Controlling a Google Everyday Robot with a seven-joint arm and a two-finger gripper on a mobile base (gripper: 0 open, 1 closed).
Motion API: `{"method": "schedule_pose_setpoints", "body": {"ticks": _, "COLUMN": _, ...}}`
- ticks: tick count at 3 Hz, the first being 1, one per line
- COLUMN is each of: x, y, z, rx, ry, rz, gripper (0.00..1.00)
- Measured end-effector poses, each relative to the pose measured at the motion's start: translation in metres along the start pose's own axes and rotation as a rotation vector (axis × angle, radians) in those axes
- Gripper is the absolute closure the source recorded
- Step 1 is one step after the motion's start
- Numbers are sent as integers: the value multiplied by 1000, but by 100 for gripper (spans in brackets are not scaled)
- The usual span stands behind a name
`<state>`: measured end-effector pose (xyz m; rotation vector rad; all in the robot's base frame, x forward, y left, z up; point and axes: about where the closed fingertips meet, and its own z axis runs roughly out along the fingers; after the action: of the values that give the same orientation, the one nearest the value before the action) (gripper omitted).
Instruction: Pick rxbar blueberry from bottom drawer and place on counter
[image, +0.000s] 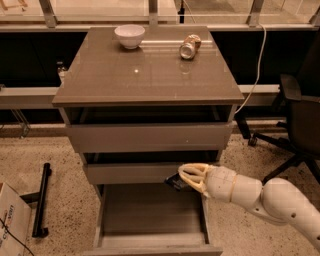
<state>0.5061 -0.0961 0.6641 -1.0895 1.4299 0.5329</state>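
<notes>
The rxbar blueberry (173, 182), a small dark flat bar, hangs in front of the middle drawer's front panel, above the open bottom drawer (150, 215). My gripper (186, 178) reaches in from the right and is shut on the bar's right end, its pale fingers (192, 172) pointing left. The bottom drawer is pulled out and its flat grey inside shows nothing else. The counter (150, 75), the glossy grey-brown top of the cabinet, is well above the gripper.
A white bowl (129, 36) and a shiny can (189, 46) lying on its side are at the back of the counter. An office chair (300, 120) stands at the right. A cardboard box (12, 220) and a black pole (41, 200) are on the floor at the left.
</notes>
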Motion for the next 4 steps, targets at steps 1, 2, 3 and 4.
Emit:
{"method": "schedule_pose_setpoints", "body": {"ticks": 1, "x": -51, "y": -30, "z": -4, "rx": 30, "ry": 7, "rz": -99, "gripper": 100}}
{"method": "schedule_pose_setpoints", "body": {"ticks": 2, "x": -101, "y": -62, "z": -8, "rx": 64, "ry": 8, "rz": -175, "gripper": 100}}
{"method": "schedule_pose_setpoints", "body": {"ticks": 3, "x": -154, "y": -90, "z": -13, "rx": 111, "ry": 0, "rz": -242, "gripper": 100}}
{"method": "schedule_pose_setpoints", "body": {"ticks": 4, "x": -209, "y": -115, "z": -18, "rx": 169, "ry": -12, "rz": -302, "gripper": 100}}
